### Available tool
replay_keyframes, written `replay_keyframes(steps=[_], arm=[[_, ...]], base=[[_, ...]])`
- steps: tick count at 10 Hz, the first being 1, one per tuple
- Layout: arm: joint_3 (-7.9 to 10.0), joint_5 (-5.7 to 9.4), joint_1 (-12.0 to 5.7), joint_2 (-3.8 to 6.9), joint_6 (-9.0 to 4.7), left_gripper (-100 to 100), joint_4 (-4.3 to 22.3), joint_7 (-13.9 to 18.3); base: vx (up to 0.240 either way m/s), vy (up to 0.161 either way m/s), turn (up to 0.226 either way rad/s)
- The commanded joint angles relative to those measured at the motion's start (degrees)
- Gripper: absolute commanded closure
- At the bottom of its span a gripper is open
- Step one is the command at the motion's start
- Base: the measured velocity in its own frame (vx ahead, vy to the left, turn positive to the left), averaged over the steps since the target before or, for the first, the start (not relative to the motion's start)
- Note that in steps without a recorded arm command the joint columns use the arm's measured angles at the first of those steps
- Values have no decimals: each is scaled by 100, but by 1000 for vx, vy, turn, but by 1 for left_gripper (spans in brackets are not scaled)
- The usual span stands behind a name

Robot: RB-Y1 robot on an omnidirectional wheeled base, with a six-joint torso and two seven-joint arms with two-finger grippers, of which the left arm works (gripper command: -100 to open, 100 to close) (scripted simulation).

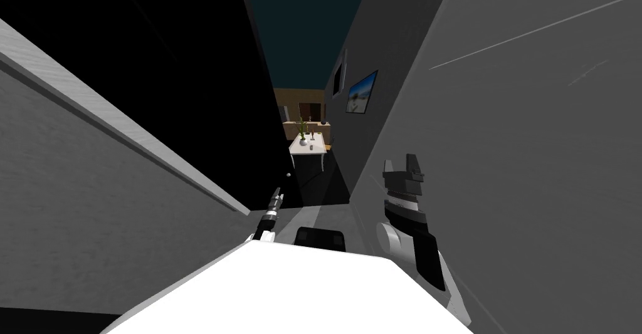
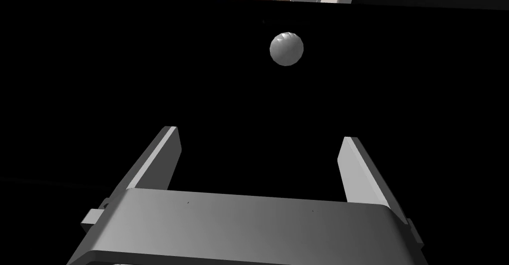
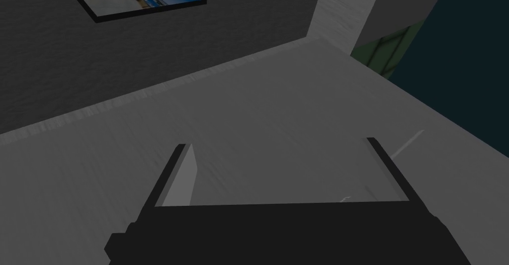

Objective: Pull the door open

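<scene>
Door knob (image 2: 286, 48) against black surface (image 2: 124, 78)

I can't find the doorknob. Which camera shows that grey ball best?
The left wrist view: the knob sits large against a black area, ahead of the open left gripper. The head view shows the knob as a tiny dot. The right wrist view faces a grey surface.

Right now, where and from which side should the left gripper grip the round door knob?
Take the round door knob across its widest girth, coming head-on with the left gripper: it is a small ball standing ahead of the open jaws, slightly off their centre line, so centre first.
</scene>
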Motion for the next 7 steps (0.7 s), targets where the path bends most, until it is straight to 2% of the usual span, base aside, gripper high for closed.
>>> replay_keyframes(steps=[1,2,3,7], arm=[[3,4,-59,11,-52,-100,194,30],[4,6,-81,18,-70,-100,287,48],[4,5,-75,14,-60,-100,238,35],[169,95,-139,165,-213,-100,541,168]], base=[[123,25,-28],[126,26,-24],[55,13,-5],[166,-2,-93]])
